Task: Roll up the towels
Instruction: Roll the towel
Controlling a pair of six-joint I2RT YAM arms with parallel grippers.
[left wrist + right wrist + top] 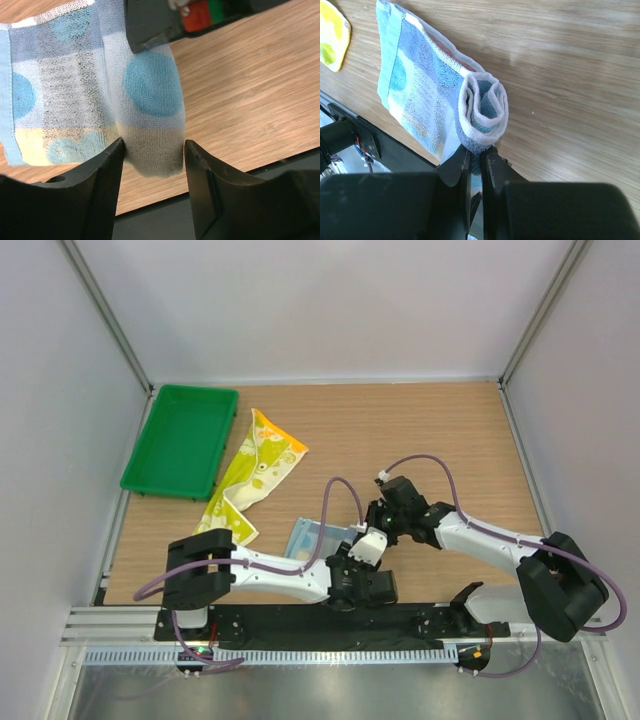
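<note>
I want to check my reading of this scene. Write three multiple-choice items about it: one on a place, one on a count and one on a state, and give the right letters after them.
1. Where on the wooden table is the green plastic tray?
A. far left corner
B. far right corner
C. near right corner

2. How many printed cloth towels lie on the table?
A. one
B. two
C. four

3. In what state is the light blue printed towel?
A. spread fully flat
B. rolled at one end
C. folded inside the tray

Answers:
1 A: the top view shows the tray at the far left corner.
2 B: there is the light blue one and the yellow-green spotted towel.
3 B: the right tool pinches a rolled end, and the rest lies unrolled.
</note>
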